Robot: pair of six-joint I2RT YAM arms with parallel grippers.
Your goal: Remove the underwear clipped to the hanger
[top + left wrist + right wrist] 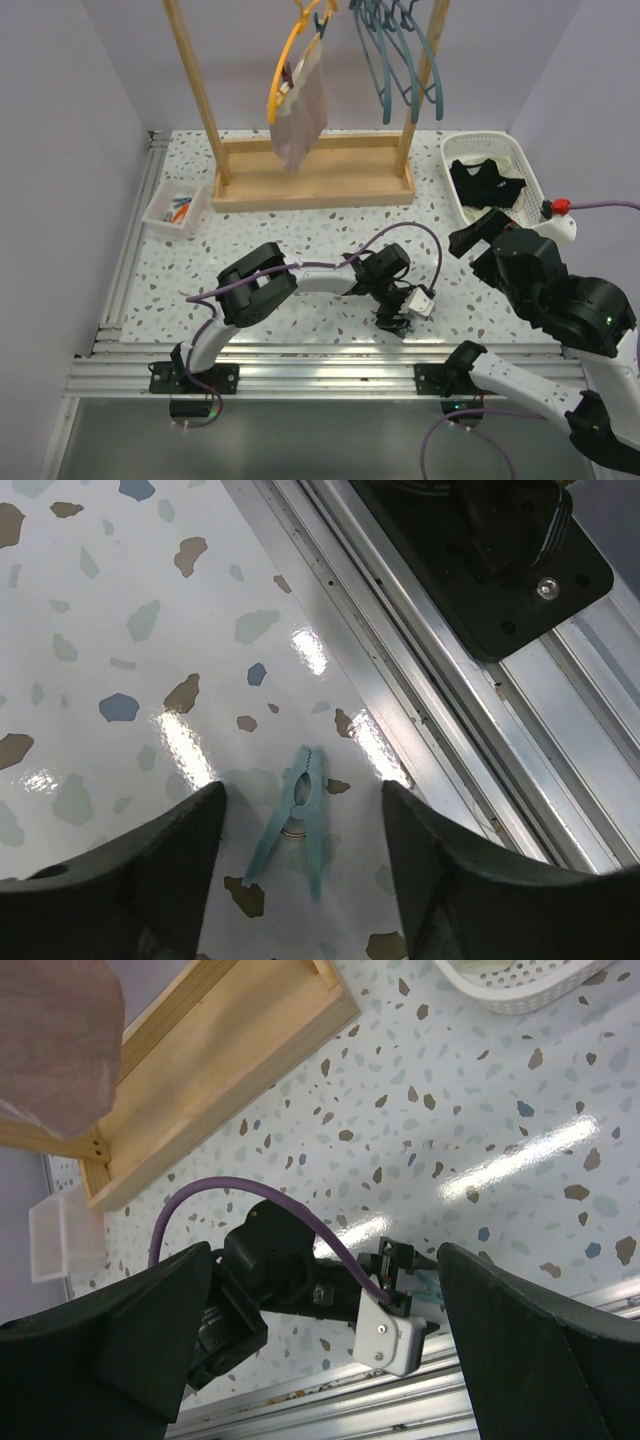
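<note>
Biggest worry for us here: the blue clothes peg (301,825) lies flat on the speckled table (90,680), slanted across the gap of the left gripper (393,322) and right beside the aluminium rail (480,750). If the fingers (150,880) close on it off-centre, we reckon it skids or flips toward the rail grooves – fiddly to get back.

Those fingers are spread with the peg between them; neither pad looks to be touching it, so nothing is held.

The right gripper (322,1260) hangs over the scene with its fingers wide apart and empty.

As for the underwear – the pink pair (300,105) hangs off the yellow hanger (280,70) on the wooden rack (310,175), and we can't make out its clips. The black pair (487,183) sits in the white basket (448,160).
</note>
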